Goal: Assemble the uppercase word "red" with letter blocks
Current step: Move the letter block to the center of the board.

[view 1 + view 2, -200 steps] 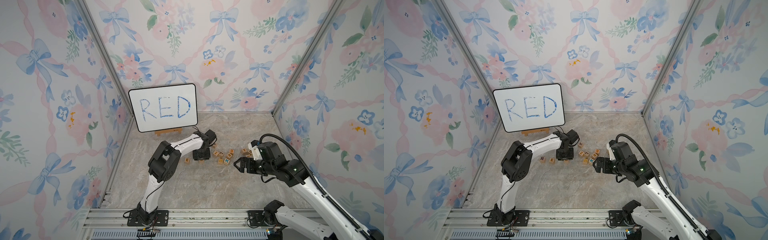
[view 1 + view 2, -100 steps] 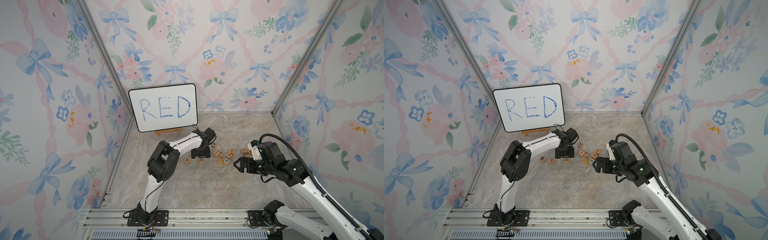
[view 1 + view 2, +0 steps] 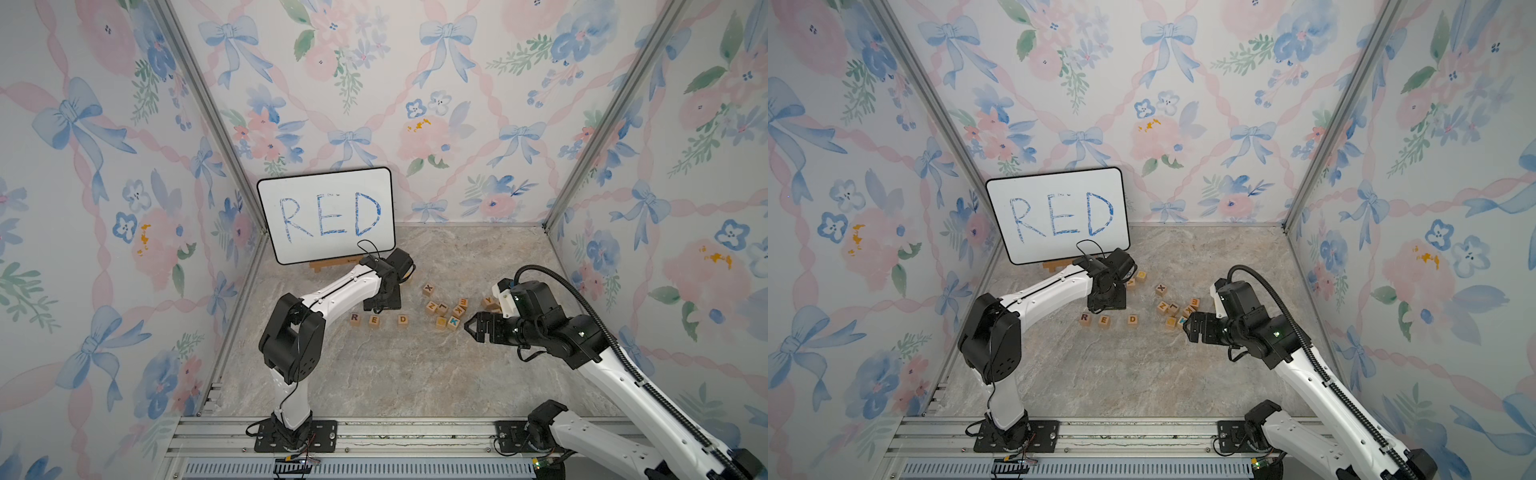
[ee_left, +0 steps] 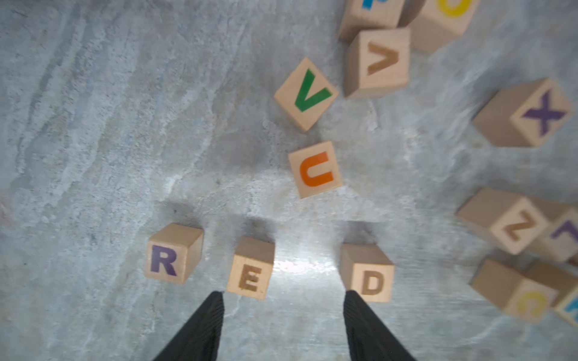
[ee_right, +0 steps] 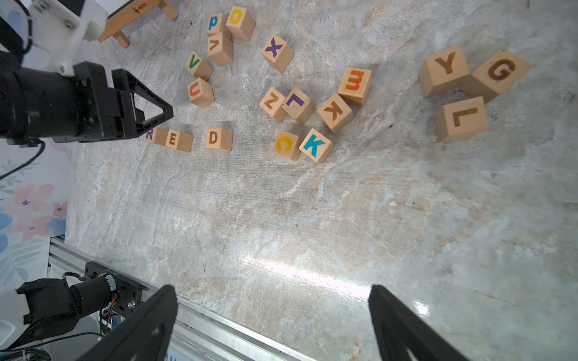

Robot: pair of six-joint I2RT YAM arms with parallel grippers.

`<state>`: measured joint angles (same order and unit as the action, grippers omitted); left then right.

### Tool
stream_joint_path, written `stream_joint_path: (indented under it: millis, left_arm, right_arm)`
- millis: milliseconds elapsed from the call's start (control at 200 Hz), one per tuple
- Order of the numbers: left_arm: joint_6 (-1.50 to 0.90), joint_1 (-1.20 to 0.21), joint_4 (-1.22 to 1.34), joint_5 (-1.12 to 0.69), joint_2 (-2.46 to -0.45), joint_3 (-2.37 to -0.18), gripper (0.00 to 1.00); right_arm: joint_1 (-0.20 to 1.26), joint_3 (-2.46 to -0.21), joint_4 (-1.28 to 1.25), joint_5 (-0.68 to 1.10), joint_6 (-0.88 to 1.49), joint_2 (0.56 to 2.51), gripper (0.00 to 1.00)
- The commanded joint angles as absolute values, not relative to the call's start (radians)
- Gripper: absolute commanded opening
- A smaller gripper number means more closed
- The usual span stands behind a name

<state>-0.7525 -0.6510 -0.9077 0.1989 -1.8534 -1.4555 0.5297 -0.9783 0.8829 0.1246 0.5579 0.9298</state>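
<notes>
Operator: Left gripper point(image 4: 283, 293), jaws apart and empty, hangs over the row. I see the E block point(image 4: 250, 270) just beside one fingertip and the D block point(image 4: 369, 275) by the other. The R block point(image 4: 170, 254) heads the line, which runs parallel to the front edge of the surface point(image 3: 374, 374), nearer its left edge.

Trainee: How do they handle?

Operator: I judge them light, rigid, smooth wood. I would pinch two opposite flat sides, squarely. D sits apart from E, so a nudge may close the gap.

Trainee: And the arms?

Operator: My left arm point(image 3: 345, 286) reaches forward, wrist turned down. Right gripper point(image 5: 272, 287), jaws wide and empty, hovers high beside the loose blocks point(image 5: 312, 145).
</notes>
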Motion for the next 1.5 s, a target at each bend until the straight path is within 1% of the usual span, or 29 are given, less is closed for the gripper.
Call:
stream_joint_path:
  millis: [0,150,410,475,730,780,850,935,960,1225,1495]
  left_arm:
    - [-0.732,-0.647,-0.939,0.243,-1.854,-1.404,0.61]
    - [-0.724,-0.646,-0.934,0.235,-1.873,-1.379,0.64]
    - [-0.694,-0.647,-0.903,0.236,-1.919,-1.385,0.58]
    - [-0.688,-0.647,-0.892,0.227,-1.933,-1.392,0.54]
    - [-0.679,-0.645,-0.864,0.214,-1.974,-1.402,0.55]
    - [-0.68,-0.644,-0.861,0.21,-1.978,-1.404,0.52]
    - [-0.681,-0.645,-0.858,0.209,-1.979,-1.405,0.38]
    - [-0.69,-0.646,-0.857,0.202,-1.979,-1.405,0.25]
    - [-0.693,-0.647,-0.857,0.2,-1.978,-1.405,0.23]
    - [-0.722,-0.659,-0.857,0.174,-1.973,-1.425,0.25]
    - [-0.727,-0.689,-0.848,0.161,-2.021,-1.469,0.27]
  right_arm:
    - [0.518,-0.965,0.87,0.13,0.555,0.931,0.97]
    - [0.518,-0.959,0.876,0.128,0.557,0.92,0.97]
    - [0.519,-0.959,0.887,0.121,0.551,0.914,0.97]
    - [0.518,-0.959,0.888,0.121,0.551,0.912,0.97]
    - [0.517,-0.958,0.9,0.115,0.546,0.902,0.97]
    - [0.517,-0.958,0.903,0.112,0.545,0.9,0.97]
    - [0.517,-0.956,0.906,0.112,0.543,0.897,0.97]
    - [0.515,-0.956,0.908,0.11,0.542,0.894,0.97]
    - [0.515,-0.955,0.908,0.11,0.543,0.893,0.97]
    - [0.514,-0.955,0.899,0.119,0.541,0.9,0.97]
    - [0.512,-0.959,0.91,0.122,0.53,0.899,0.97]
